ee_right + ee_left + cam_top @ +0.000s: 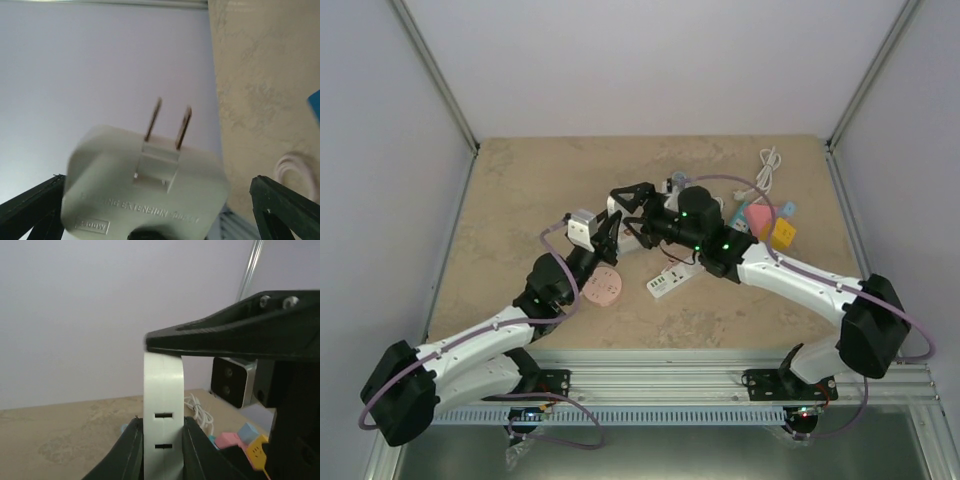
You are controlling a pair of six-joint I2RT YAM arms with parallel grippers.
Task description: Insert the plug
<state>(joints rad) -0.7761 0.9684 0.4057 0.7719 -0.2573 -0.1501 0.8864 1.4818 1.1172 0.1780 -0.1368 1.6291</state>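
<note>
Closest to the lens in the right wrist view is the plug (145, 185), a white, rounded body with raised lettering. Its two flat metal prongs (153, 119) point away from the camera toward the pale wall. The right end effector (156, 179) has its black fingers (35, 205) spread wide on either side of the plug. One finger meets the plug's edge, while a sliver of background shows between the plug and the other. The plug is not grasped by the right end effector.

The left end effector (161, 422) is clenched on a white socket block (162, 390). The block stands upright between its fingers, with two short slots facing the left wrist camera. One black finger of the right end effector lies across the top of the block.

From above, both end effectors meet above the worktop (520, 200), just beyond and to the left of a white power strip (672, 279) that lies flat there. To the strip's left a pink disc (603, 288) sits beside the left arm. Beyond the strip, to its right, are a pink block (757, 216), a yellow block (783, 234) and a blue block (788, 209). A coiled white cable (767, 165) lies farther back.
</note>
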